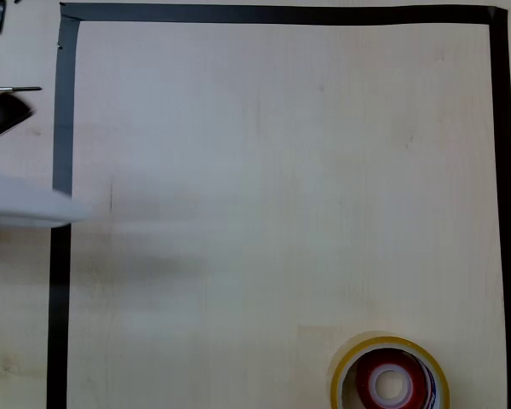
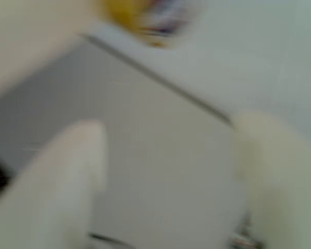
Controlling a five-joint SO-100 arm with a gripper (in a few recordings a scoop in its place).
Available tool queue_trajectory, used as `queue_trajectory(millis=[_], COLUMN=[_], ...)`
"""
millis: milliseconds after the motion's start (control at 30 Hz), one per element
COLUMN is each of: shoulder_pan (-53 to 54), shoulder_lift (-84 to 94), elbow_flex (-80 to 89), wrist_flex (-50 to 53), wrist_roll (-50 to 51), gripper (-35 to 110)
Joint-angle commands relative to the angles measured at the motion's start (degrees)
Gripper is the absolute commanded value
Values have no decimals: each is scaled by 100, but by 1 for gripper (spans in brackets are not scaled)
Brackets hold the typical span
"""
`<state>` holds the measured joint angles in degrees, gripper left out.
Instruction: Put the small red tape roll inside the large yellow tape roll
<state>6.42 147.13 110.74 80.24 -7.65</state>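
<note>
In the wrist view, nearest the lens, the pincer [image 2: 168, 171] shows as two pale, blurred fingers [image 2: 67, 176] standing well apart with only bare worktop [image 2: 160, 155] between them; it is released and grasps nothing. The picture is smeared, so fine detail of the tips cannot be made out.

Farther off in that view, at the top edge, a yellow smear with dark print is most likely the large yellow tape roll [image 2: 127, 13], well beyond the fingertips.

In the overhead view the large yellow tape roll [image 1: 390, 375] lies flat at the bottom right of the worktop [image 1: 281, 170], inside the dark tape border [image 1: 61, 256] and near its right-hand strip. The small red tape roll [image 1: 390, 383] sits inside the yellow ring's hole, its white core showing, ringed all round by the yellow wall. At the far left edge of that view a pale blur of the arm [image 1: 25, 204] crosses the border, well apart from both rolls.

Judged from this, the placing step looks done: red lies within yellow and the pincer is empty and away. What remains, I judge, is only for the arm to settle clear at the left without sweeping back across the rolls.
</note>
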Motion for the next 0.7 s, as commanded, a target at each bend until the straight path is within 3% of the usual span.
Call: queue_trajectory(millis=[0, 200, 333, 667], shoulder_pan=[18, 237, -193, -773], shoulder_lift=[2426, 3568, 4377, 4395], elbow_flex=[1898, 3076, 3999, 5950], wrist_flex=[-229, -352, -536, -984], wrist_roll=[167, 158, 18, 97], gripper=[5, 0, 0, 0])
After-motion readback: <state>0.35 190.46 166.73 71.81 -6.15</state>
